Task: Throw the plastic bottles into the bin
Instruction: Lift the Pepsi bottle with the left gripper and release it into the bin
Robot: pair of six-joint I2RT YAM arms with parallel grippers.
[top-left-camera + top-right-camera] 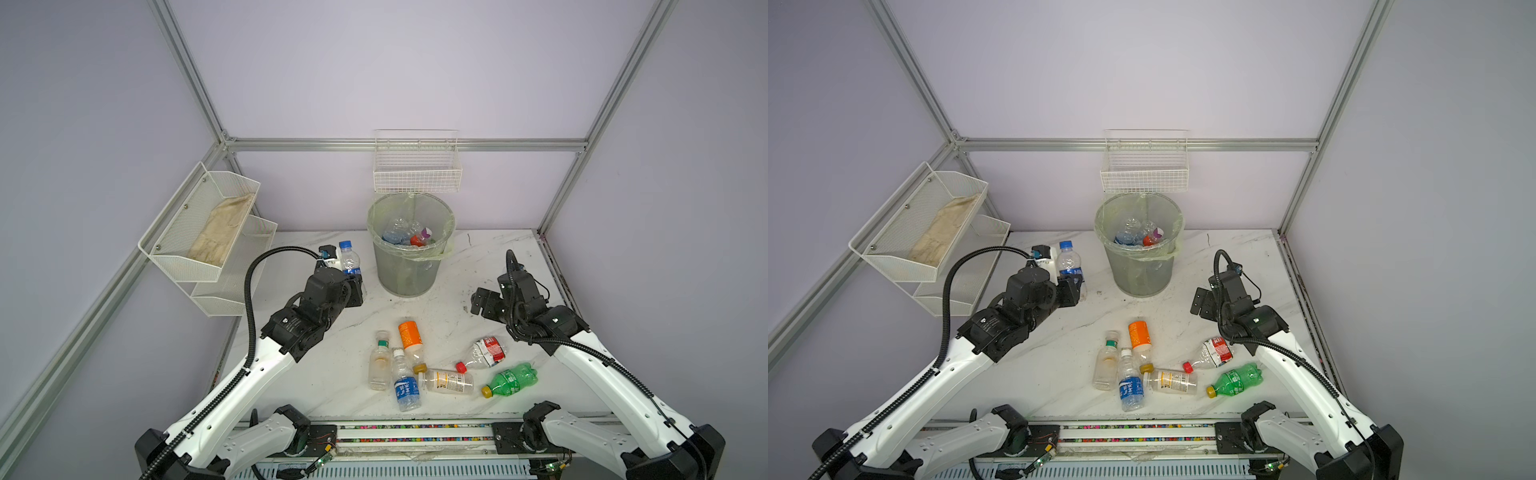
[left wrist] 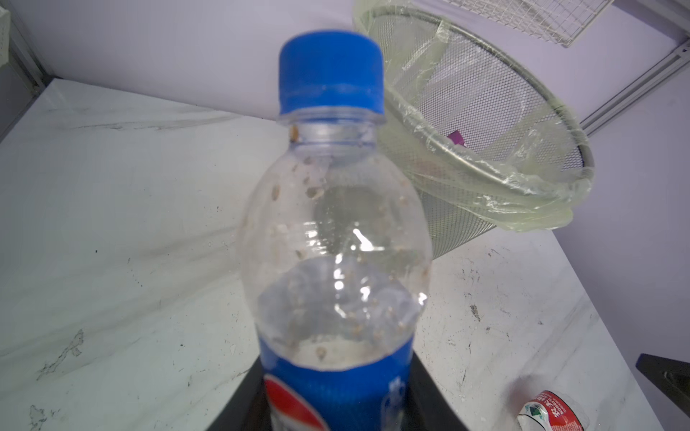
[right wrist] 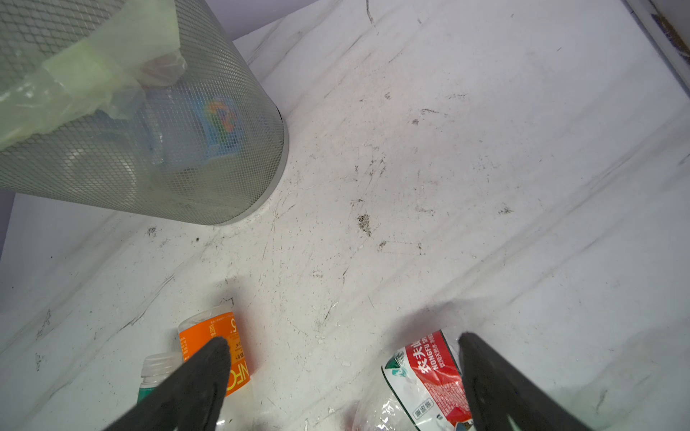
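My left gripper (image 1: 353, 286) (image 2: 336, 395) is shut on a clear bottle (image 1: 349, 258) (image 2: 336, 224) with a blue cap and blue label. The bottle is upright, just left of the bin (image 1: 407, 274) (image 2: 485, 123). The bin is a grey mesh basket lined with a pale green bag, and several bottles (image 1: 407, 235) lie inside it. My right gripper (image 1: 478, 303) (image 3: 341, 358) hangs open to the right of the bin, above the table. Its fingers straddle bare table between the orange-label bottle (image 1: 410, 334) (image 3: 209, 336) and the crushed red-label bottle (image 1: 486, 353) (image 3: 425, 377). Nothing is between them.
More bottles lie near the table's front: a green-capped clear one (image 1: 380, 361), a blue-label one (image 1: 405, 386), a white-capped one (image 1: 446, 380) and an all-green one (image 1: 511, 379). A white wire basket (image 1: 417, 166) hangs behind the bin. White mesh shelf trays (image 1: 208, 224) stand at the left.
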